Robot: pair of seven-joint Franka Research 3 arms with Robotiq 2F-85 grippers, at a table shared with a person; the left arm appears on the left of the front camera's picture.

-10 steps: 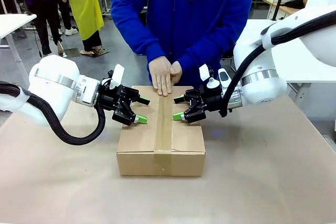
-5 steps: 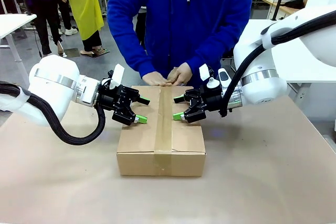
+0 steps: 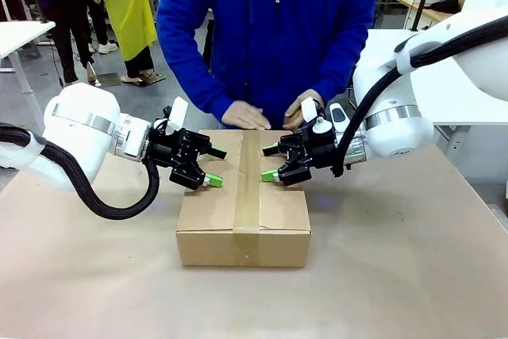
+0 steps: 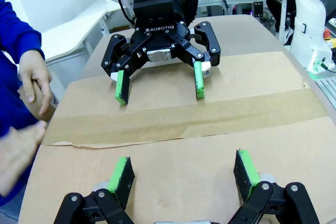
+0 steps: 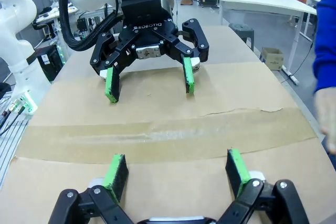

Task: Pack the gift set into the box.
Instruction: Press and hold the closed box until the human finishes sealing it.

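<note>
Both grippers, left (image 3: 214, 166) and right (image 3: 271, 163), stayed spread, pads pressing the flaps of the large brown taped cardboard box (image 3: 243, 232) on the bench (image 3: 413, 275). The person's hands (image 3: 244, 116) had slid apart off the tape strip (image 3: 247, 188) toward the far edge, so sealing looked finished, the gift set presumably inside, unseen.

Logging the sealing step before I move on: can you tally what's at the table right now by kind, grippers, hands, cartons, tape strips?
Grippers: 2, left gripper and right gripper, both open
Person's hands: 2, one hand and the other hand
Cartons: 1, the box, flaps closed
Tape strips: 1, the tape
Total: 6
</note>
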